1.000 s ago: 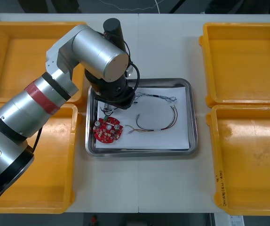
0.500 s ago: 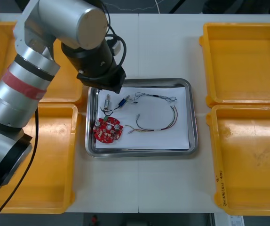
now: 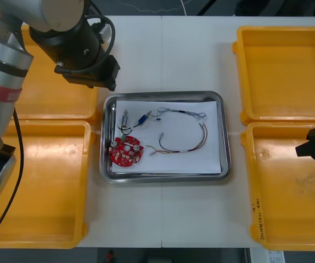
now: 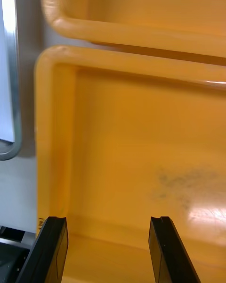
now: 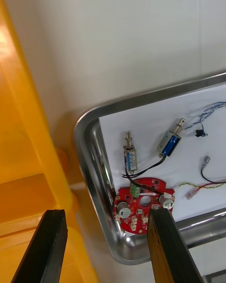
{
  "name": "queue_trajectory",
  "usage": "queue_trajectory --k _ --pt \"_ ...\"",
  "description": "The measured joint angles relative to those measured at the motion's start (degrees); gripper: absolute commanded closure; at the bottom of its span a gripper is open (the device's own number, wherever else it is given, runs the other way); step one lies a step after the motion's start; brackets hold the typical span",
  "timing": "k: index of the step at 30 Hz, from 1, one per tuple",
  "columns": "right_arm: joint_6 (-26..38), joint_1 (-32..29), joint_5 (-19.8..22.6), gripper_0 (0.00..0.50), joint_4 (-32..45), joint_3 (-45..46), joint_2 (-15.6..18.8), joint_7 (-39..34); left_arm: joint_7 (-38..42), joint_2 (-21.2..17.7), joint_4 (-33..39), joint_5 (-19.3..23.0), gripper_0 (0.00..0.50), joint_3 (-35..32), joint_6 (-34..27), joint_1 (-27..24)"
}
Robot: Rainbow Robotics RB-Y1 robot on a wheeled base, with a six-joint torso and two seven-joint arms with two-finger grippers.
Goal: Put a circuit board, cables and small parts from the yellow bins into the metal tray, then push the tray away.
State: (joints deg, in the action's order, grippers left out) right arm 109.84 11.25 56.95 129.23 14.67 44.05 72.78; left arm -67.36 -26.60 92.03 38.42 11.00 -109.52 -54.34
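Circuit board (image 3: 125,152) sits in metal tray (image 3: 228,142).
Left pincer (image 5: 106,217) spread, upper left; right pincer (image 4: 107,221) spread over lower-right yellow bin (image 3: 294,208).

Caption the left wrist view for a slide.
Open left claw near a corner of the metal tray; inside lie a red circuit board, cables and small metal parts.

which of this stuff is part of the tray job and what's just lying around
Job: metal tray; in it circuit board, small metal parts, blue and white cable, red and yellow cable; yellow bins; left gripper, open by the tray's far left corner; right gripper, open over near right bin.
Just there: table.
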Motion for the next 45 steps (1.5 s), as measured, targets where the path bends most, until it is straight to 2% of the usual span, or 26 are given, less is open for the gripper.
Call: queue_trajectory --k 5,10,16,22,26,29,32,35,39,42,45 --pt "0.0 3.13 3.67 0.0 0.2 -3.51 0.02 0.0 0.01 -1.82 0.18 0.06 0.0 -2.26 -0.08 0.43" --pt "0.0 6.94 5.75 0.0 0.34 -8.39 0.14 0.31 0.01 -4.16 3.41 0.09 0.0 -4.92 -0.09 3.14" --pt "0.0 12.9 5.86 0.0 0.92 -17.28 0.34 0.58 0.02 -7.62 10.21 1.05 0.0 -8.59 -0.11 8.27" --pt "0.0 19.43 5.66 0.0 1.09 -28.68 0.41 1.01 0.03 -11.36 16.25 5.12 0.0 -13.34 -0.12 15.73" --pt "0.0 23.3 3.93 0.0 1.31 -35.55 0.3 3.27 0.03 -13.35 19.67 7.4 0.0 -16.39 -0.13 20.59" --pt "0.0 25.89 -0.21 0.0 1.58 -39.87 -0.55 9.74 0.03 -14.64 22.47 7.88 0.0 -17.7 -0.13 23.98" --pt "0.0 27.48 -4.45 0.0 1.59 -42.84 -2.85 16.15 0.04 -15.33 24.15 8.38 0.0 -18.72 -0.13 26.65" --pt "-0.02 28.47 -8.19 0.0 1.44 -45.57 -5.85 17.33 0.04 -15.42 25.6 8.59 0.0 -19.96 -0.13 29.24" --pt "-2.01 30.52 -9.38 0.0 -0.34 -50.32 -9.02 20.78 0.04 -15.54 27.83 8.76 0.0 -21.71 -0.13 32.66" --pt "-5.33 32.25 -9.39 0.0 -3.04 -54.15 -10.52 25.68 0.05 -15.84 28.38 9.21 0.0 -23.16 -0.13 34.76" --pt "-7.53 33.62 -9.53 0.0 -5.57 -57.37 -11.57 27.19 0.05 -16.06 28.43 9.78 0.0 -25.21 -0.13 36.62"
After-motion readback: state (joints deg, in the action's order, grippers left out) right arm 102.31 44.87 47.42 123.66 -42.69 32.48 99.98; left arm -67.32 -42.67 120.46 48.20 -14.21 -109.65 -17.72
